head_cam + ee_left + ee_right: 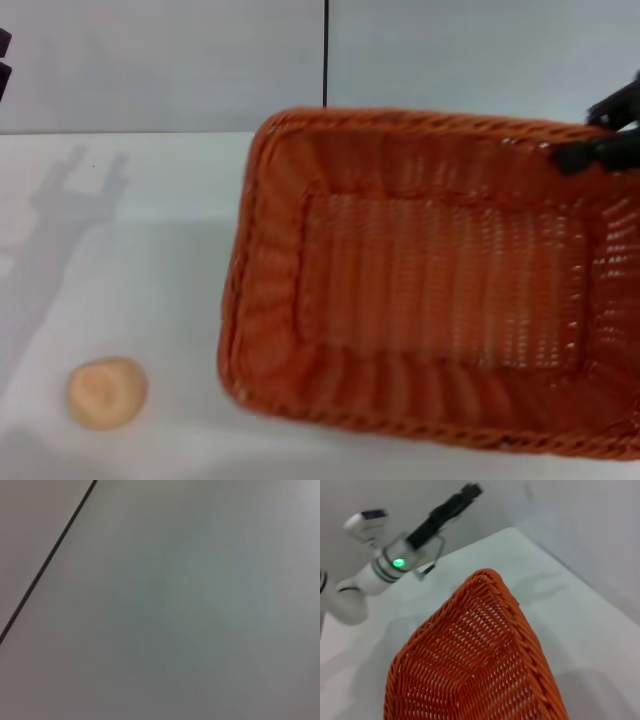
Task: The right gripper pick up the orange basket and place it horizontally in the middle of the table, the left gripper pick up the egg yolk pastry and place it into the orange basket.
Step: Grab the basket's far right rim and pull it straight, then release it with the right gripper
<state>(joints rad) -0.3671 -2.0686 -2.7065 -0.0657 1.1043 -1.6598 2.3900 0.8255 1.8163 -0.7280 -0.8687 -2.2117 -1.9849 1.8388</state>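
Observation:
The orange basket [440, 280] fills the right half of the head view, its open side facing up and one end tilted. My right gripper [596, 140] is at its far right rim, shut on the braided edge. In the right wrist view the basket [475, 670] hangs just below the camera. The egg yolk pastry [106, 393], a small pale golden bun, lies alone on the white table [150, 260] at the near left. My left gripper [466, 492] is held high at the far left, away from both; its shadow on the table shows two fingers spread apart.
A grey wall [160, 60] with a dark vertical seam [326, 50] backs the table. The left wrist view shows only this wall [190, 600] and seam. The left arm [375, 570], white with a green light, reaches over the table's far side.

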